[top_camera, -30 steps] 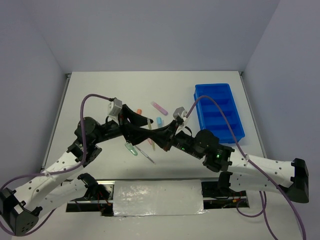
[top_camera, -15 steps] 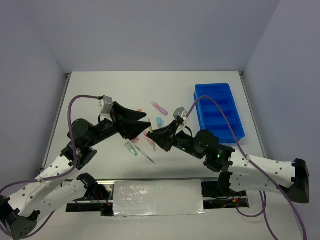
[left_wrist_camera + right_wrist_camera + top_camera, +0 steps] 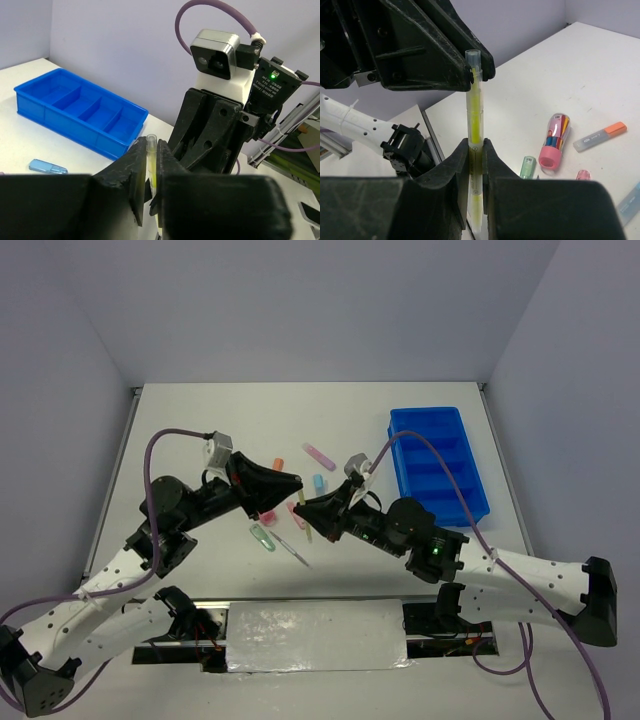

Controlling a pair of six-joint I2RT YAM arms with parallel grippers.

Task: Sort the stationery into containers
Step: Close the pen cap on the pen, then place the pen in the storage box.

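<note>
A thin yellow pen [image 3: 474,110] stands upright above the table, held at both ends. My right gripper [image 3: 475,150] is shut on its lower barrel. My left gripper [image 3: 151,147] has its jaws pressed against both sides of the pen's [image 3: 151,160] clear top end. In the top view the two grippers meet nose to nose at mid-table, the left gripper [image 3: 297,483] just above the right gripper [image 3: 306,508]. The blue four-compartment tray [image 3: 440,412] lies to the right, with nothing seen in it.
Loose pieces lie on the table: a pink marker [image 3: 319,455], an orange one [image 3: 280,463], a blue one [image 3: 318,482], a green one [image 3: 263,537], a grey pen [image 3: 296,550]. A pink-capped tube [image 3: 554,142] lies under the grippers.
The left gripper has closed from wide open onto the top of the yellow pen. Its arm moved only a little and lined up with the right gripper, which kept its hold.
</note>
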